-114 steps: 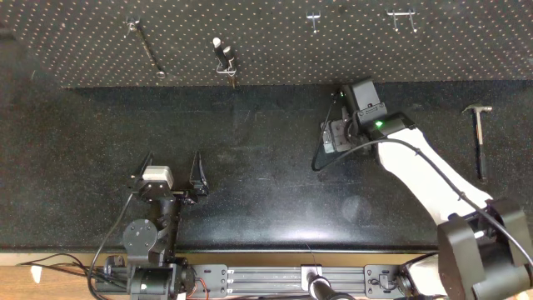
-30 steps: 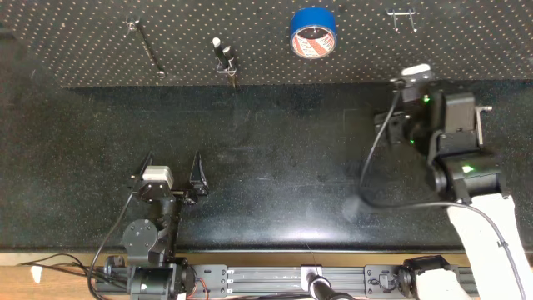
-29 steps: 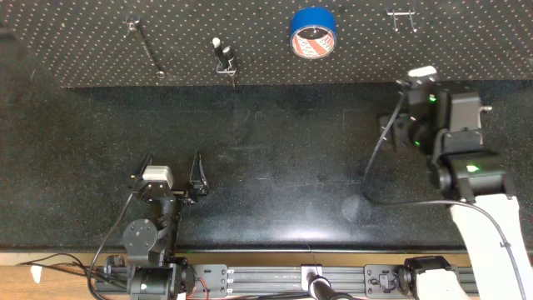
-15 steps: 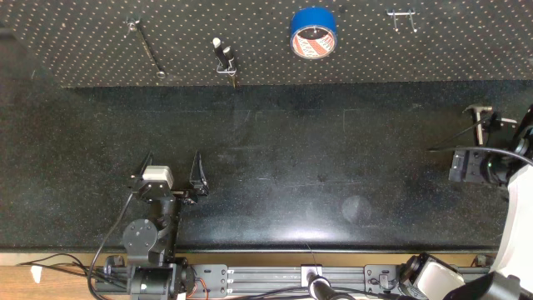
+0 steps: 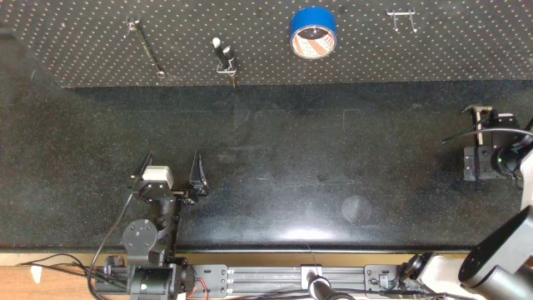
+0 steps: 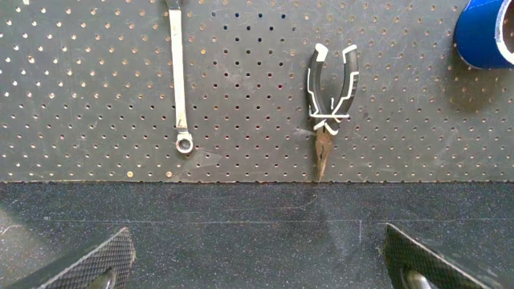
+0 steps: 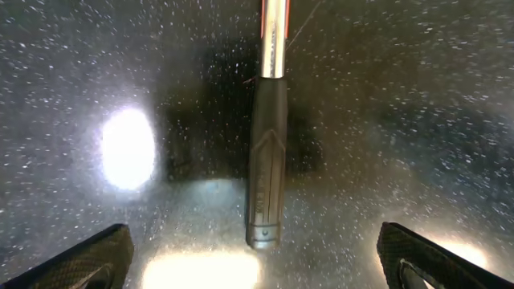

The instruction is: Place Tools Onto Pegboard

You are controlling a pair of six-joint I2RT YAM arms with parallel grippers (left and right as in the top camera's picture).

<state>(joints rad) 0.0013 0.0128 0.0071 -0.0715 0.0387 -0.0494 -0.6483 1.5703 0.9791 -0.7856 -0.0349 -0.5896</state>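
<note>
Your right gripper (image 7: 257, 265) has swung away from the pegboard (image 5: 67, 42) and now hangs, fingers wide apart, directly over the hammer (image 7: 267, 152). Its black grip lies between them on the table (image 7: 401, 120) (nothing is clamped yet). So the tape is delivered and, by my reading, the last pickup is starting. Your left gripper (image 6: 257, 265) has not moved; its fingers are spread too, with nothing between them. Farther ahead of it on the board, count one wrench (image 6: 178, 72), one pair of pliers (image 6: 328, 104) and, off to its side, one roll of blue tape (image 6: 488, 32). One hook (image 5: 401, 17) stands bare. Three hung, one hammer left.
</note>
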